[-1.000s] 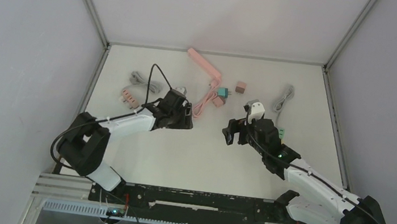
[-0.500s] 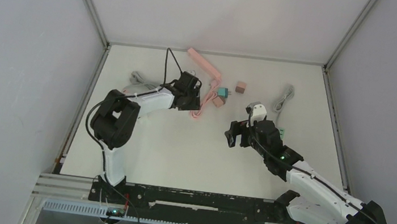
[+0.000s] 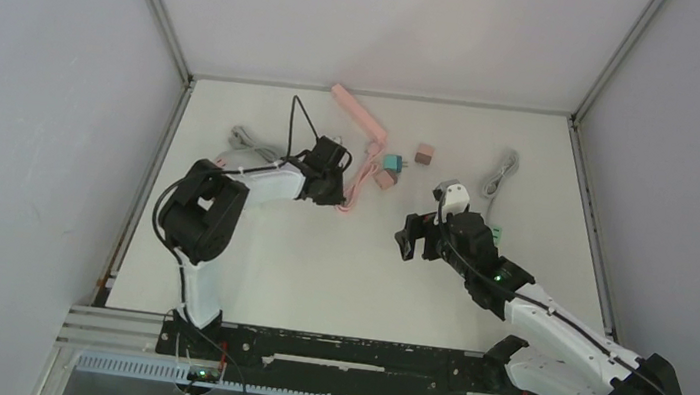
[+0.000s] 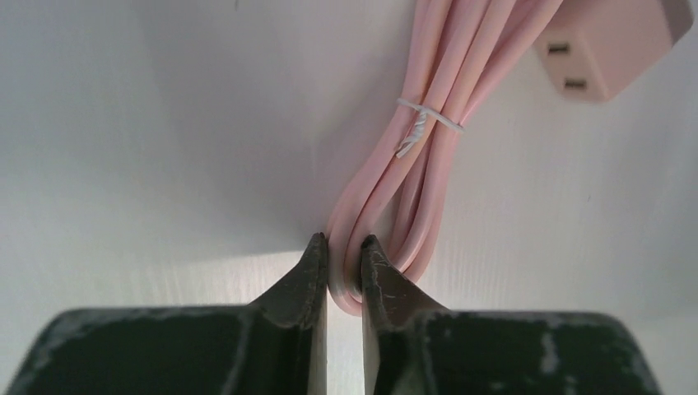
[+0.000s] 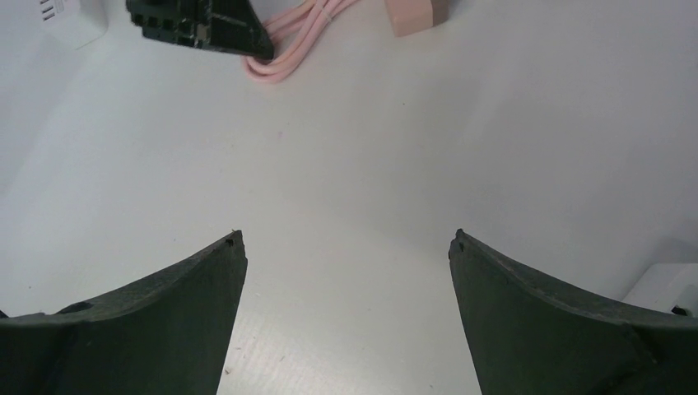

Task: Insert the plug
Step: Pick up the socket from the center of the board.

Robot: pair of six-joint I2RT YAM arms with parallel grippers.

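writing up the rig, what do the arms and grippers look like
The left arm and right arm have white links and black joints. A black cable loops over the left one; a green light glows on the right. The left gripper and right gripper have dark tapered fingers.

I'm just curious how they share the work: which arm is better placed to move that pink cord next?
Probably left: the left gripper is shut on the looped end of the pink cord; the right gripper hangs open and empty, apart from it.
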